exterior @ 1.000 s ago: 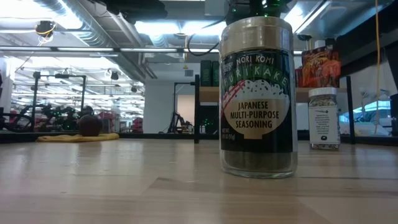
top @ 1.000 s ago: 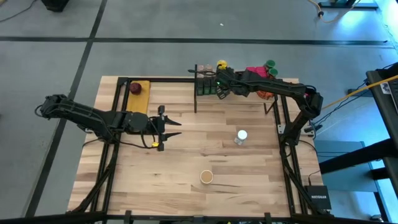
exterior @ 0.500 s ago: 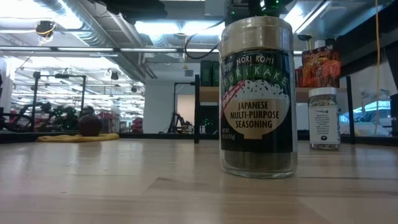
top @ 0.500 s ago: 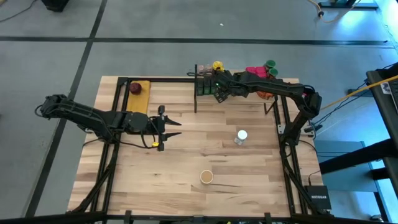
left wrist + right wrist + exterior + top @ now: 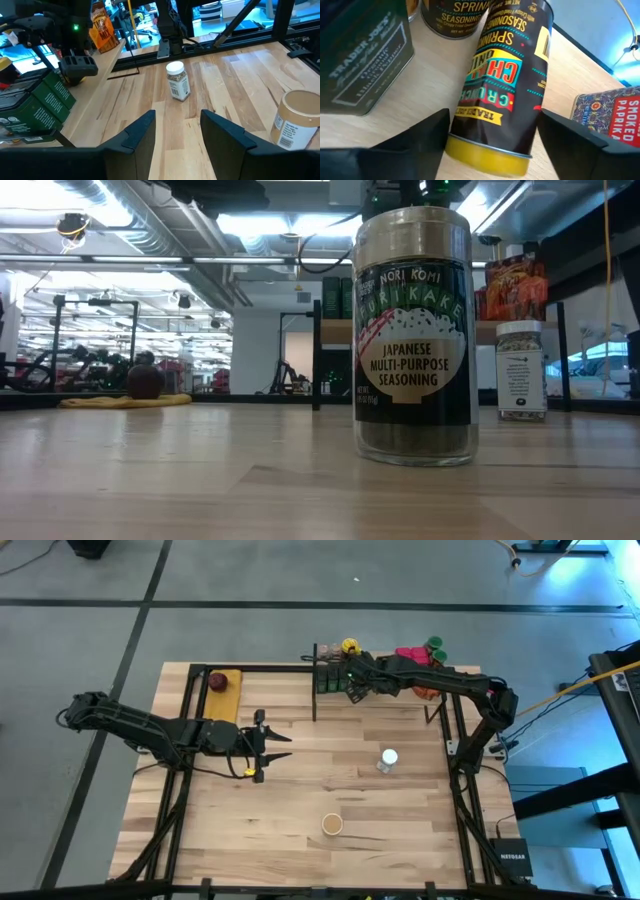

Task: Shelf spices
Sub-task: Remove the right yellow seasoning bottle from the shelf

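A dark chili-seasoning can (image 5: 502,80) with a yellow end lies tilted on the shelf (image 5: 420,95), between the right gripper's (image 5: 490,132) spread fingers (image 5: 420,132), which do not grip it; its yellow end points toward the gripper. A dark tin (image 5: 362,65) stands beside it.

The right arm reaches across the shelf. The left gripper (image 5: 177,132) hovers over the table (image 5: 225,95), fingers apart, empty. Ahead of it stand a white-lidded jar (image 5: 177,81) and a tan-lidded jar (image 5: 295,120).
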You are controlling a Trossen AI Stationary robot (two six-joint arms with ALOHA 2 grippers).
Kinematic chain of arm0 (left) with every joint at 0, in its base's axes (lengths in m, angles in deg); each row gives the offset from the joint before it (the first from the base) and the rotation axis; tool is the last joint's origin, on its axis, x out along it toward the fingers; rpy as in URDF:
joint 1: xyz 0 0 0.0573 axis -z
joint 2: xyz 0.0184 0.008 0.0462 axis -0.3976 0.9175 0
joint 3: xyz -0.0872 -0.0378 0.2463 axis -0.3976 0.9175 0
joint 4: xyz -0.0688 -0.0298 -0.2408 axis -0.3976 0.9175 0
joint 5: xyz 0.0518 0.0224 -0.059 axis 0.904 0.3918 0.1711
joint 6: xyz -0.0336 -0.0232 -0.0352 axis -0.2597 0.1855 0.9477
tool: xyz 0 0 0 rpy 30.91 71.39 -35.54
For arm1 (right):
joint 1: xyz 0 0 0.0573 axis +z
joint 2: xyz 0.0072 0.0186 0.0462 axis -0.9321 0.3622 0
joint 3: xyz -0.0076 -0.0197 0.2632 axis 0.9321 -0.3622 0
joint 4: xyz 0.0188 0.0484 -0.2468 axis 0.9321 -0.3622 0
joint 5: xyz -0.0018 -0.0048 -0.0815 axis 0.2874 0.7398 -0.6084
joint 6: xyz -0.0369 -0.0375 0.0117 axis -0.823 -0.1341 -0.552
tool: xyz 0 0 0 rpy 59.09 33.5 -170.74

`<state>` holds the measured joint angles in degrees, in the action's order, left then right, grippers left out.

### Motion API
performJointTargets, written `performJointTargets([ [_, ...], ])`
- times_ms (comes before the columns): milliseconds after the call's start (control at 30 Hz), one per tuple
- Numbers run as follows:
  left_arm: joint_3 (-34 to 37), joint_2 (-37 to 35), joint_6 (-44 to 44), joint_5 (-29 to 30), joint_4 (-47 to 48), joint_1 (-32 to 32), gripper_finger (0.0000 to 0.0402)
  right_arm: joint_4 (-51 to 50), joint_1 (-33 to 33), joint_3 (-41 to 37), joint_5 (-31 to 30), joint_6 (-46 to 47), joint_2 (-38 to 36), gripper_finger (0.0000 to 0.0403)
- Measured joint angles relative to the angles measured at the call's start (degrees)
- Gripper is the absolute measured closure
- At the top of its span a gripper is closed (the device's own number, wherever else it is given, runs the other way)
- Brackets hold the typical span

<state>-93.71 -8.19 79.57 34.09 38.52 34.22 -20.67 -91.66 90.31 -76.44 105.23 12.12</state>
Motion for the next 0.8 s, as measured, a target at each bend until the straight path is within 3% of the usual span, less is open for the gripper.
performJointTargets([
  [233,0.00,0.00,-0.02,-0.01,0.00,-0.01,0.0251,-1.03,0.00,-0.42,-0.72,-1.14,-0.16,0.0171],
  [800,0.00,0.00,-0.02,0.00,0.00,0.00,0.0251,-19.24,6.21,11.76,0.05,3.02,-1.38,0.0170],
])
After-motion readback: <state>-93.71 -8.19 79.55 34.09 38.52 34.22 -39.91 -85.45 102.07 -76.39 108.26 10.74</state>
